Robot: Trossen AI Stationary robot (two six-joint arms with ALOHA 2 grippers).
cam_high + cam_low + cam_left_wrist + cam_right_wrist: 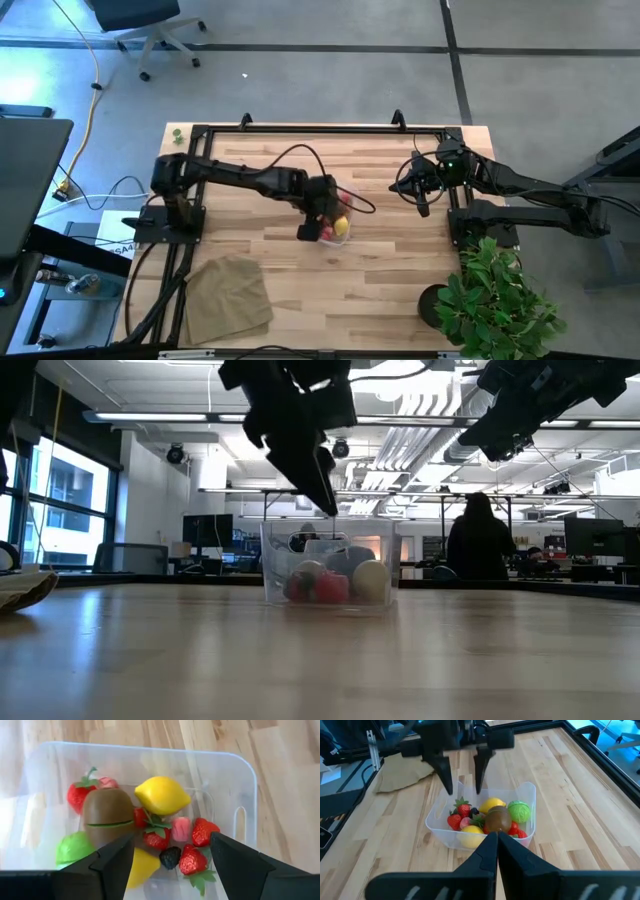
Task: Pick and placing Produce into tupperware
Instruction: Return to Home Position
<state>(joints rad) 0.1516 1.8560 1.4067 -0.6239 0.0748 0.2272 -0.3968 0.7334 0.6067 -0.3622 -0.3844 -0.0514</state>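
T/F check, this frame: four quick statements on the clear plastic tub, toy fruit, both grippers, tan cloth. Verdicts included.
1. The brown toy kiwi lies inside the clear rectangular plastic tub. True.
2. The left gripper is shut on the kiwi. False: it hangs open and empty above the tub.
3. The right gripper is shut, holding nothing. True.
4. The tan-brown cloth lies under the tub. False: it lies apart from it, on the wooden table.

Your clear tupperware (245, 780), upright and open-topped near the middle of the counter (380, 270), you see two yellow lemons (161, 795), a brown kiwi (108, 812), a green ball (74, 849), red strawberries (192, 860), one dark berry (170, 856), all piled inside
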